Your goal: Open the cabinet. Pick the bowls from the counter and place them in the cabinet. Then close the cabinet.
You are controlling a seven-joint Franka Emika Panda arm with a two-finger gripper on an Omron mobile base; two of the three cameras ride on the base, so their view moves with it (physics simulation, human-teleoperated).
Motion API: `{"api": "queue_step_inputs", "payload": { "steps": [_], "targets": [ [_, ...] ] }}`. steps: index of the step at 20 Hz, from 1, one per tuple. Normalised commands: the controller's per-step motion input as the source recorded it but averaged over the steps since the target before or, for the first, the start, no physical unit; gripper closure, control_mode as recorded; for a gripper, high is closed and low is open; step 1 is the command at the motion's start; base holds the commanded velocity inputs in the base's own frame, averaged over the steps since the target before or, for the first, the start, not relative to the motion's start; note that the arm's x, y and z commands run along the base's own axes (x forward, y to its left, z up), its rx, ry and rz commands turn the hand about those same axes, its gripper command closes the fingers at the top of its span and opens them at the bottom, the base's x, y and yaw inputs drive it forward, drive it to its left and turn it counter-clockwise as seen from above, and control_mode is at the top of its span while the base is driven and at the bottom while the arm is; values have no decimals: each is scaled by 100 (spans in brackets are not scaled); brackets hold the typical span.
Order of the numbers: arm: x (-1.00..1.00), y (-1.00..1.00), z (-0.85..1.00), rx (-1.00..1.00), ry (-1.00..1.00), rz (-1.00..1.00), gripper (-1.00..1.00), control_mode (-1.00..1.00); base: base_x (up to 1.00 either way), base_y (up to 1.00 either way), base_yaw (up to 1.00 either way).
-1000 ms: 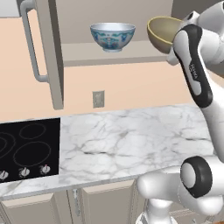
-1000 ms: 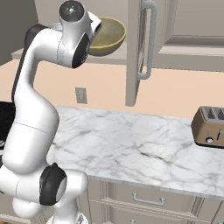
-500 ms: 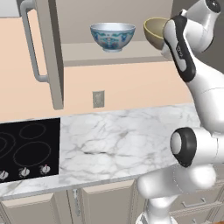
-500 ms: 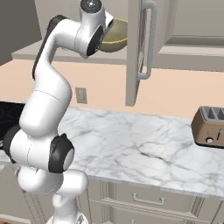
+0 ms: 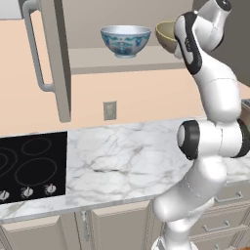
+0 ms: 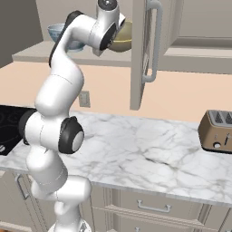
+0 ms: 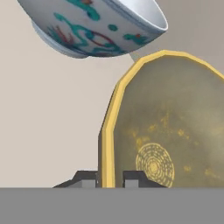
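With the gripper point(image 7: 106, 180) pinching its rim, the yellowish-tan round bowl point(image 7: 166, 127) should be lowered level just beside the white blue-green-patterned bowl point(image 5: 125, 40), without contact.

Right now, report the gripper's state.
Gripper: shut on the rim of the yellowish-tan bowl, beside the patterned bowl.

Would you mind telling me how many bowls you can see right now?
2. The patterned white bowl stands on the cabinet shelf; the yellowish bowl is beside it, its rim pinched in the gripper.
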Motion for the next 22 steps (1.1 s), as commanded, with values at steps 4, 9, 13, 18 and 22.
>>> {"api": "queue_step_inputs", "payload": {
  "steps": [4,9,13,18,22],
  "targets": [
    [78,2,0,0,10,8,100,-100,0,0,0],
    [39,0,2,-2,6,7,-100,-100,0,0,0],
    [-29,0,49,-8,0,7,-100,-100,0,0,0],
    [-78,10,-5,-19,-10,11,-100,-100,0,0,0],
    [-100,24,-98,-21,-22,14,-100,-100,0,0,0]
  ]
}}
